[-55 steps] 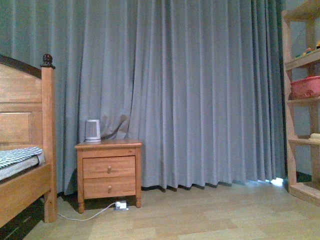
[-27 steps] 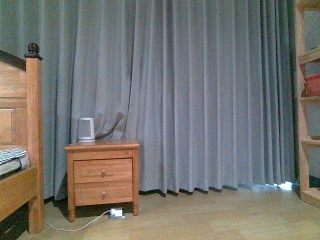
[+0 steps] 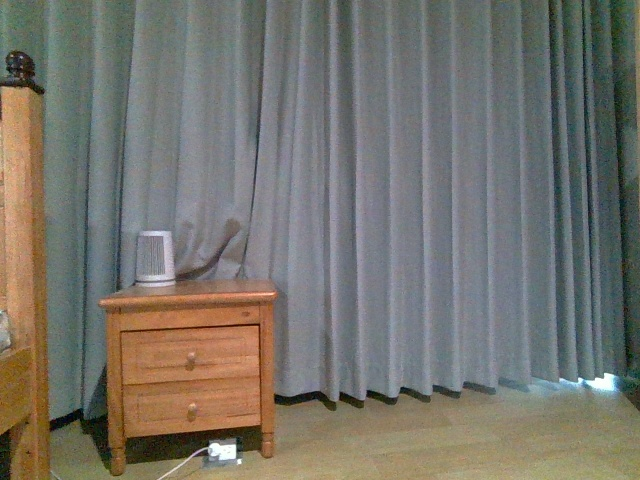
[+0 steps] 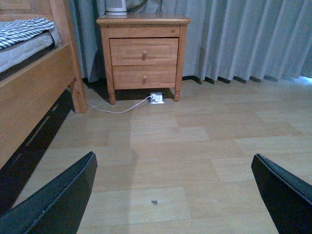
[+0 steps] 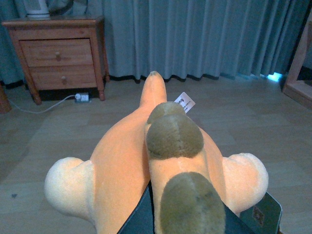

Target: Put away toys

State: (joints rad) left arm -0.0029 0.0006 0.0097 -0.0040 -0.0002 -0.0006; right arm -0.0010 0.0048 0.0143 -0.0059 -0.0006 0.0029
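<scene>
Plush toy [image 5: 122,165], clamped in right gripper [image 5: 200,219], long axis toward curtain [image 5: 204,34]

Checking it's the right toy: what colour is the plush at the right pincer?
Plush: yellow-orange with olive-brown patches; right wrist view.

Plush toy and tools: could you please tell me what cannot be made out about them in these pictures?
- Plush toy: right wrist view, face not visible; the picture edge cuts its near end.
- Right tool: the toy covers its fingertips.
- Left tool: left wrist view, only two finger ends show; the edge cuts the rest.
- Front view: neither arm nor toy appears.
</scene>
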